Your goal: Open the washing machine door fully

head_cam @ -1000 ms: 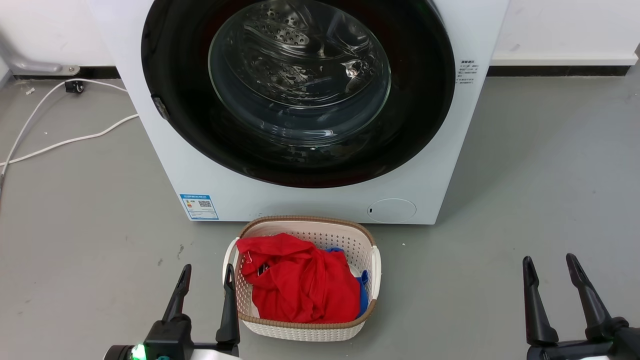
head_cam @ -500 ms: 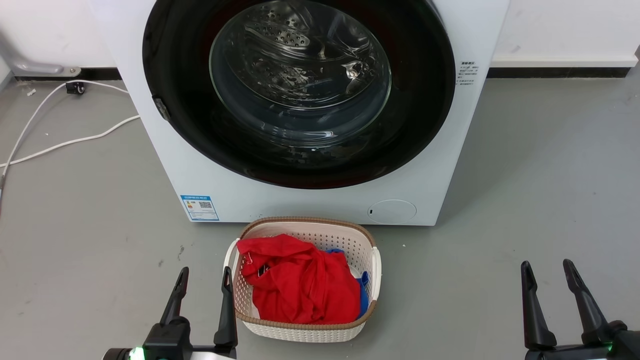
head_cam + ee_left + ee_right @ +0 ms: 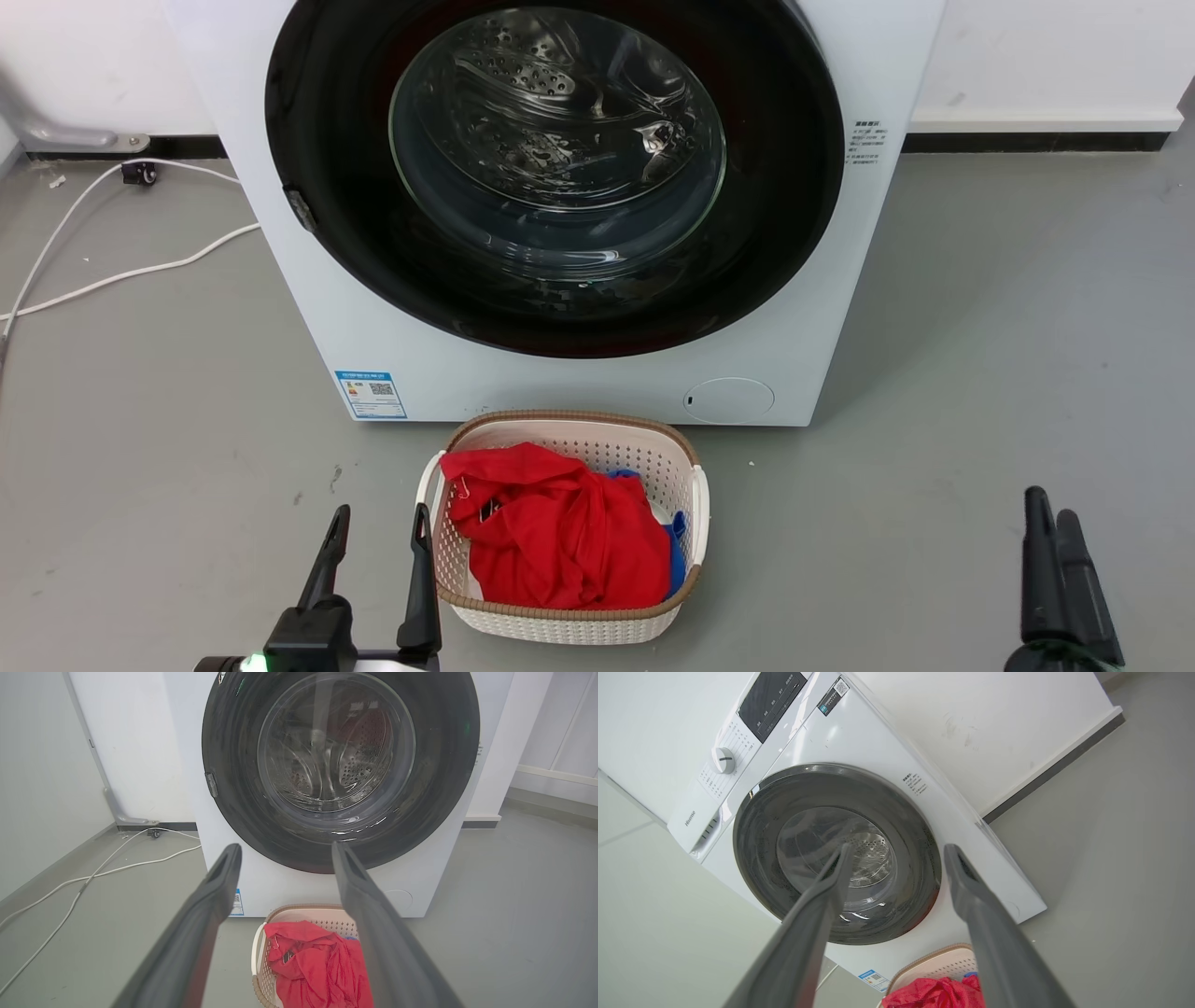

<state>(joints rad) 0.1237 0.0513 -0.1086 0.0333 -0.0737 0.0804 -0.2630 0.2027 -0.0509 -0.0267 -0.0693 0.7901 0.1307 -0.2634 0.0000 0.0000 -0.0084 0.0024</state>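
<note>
Well out to the left of your left tool (image 3: 381, 511), a white cable (image 3: 121, 273) trails over the floor, clear of any reach you need. The left tool hangs low with its two fingers spread wide and nothing between them. Ahead of it and higher stands the washing machine (image 3: 597, 387), with the washing machine door (image 3: 555, 177) shut flush against the front. On the door's rim, on the side nearest your left tool, sits a small grey catch (image 3: 299, 207). That is probably the free edge, with the hinge on the far side, so take hold there. Expect the door to be rigid and fairly heavy because of its bulging glass centre. The glossy black ring looks slick, so hook a finger behind the edge instead of pinching the face. The latch will likely resist and then let go at once; after that, follow the door's arc. Just to the right of your left tool, the laundry basket (image 3: 569, 623) holds a red garment (image 3: 551, 537) below the door's sweep. Further right, your right tool (image 3: 1049, 502) stands edge-on; its wrist view shows its fingers apart and empty, aimed up at the door.
</note>
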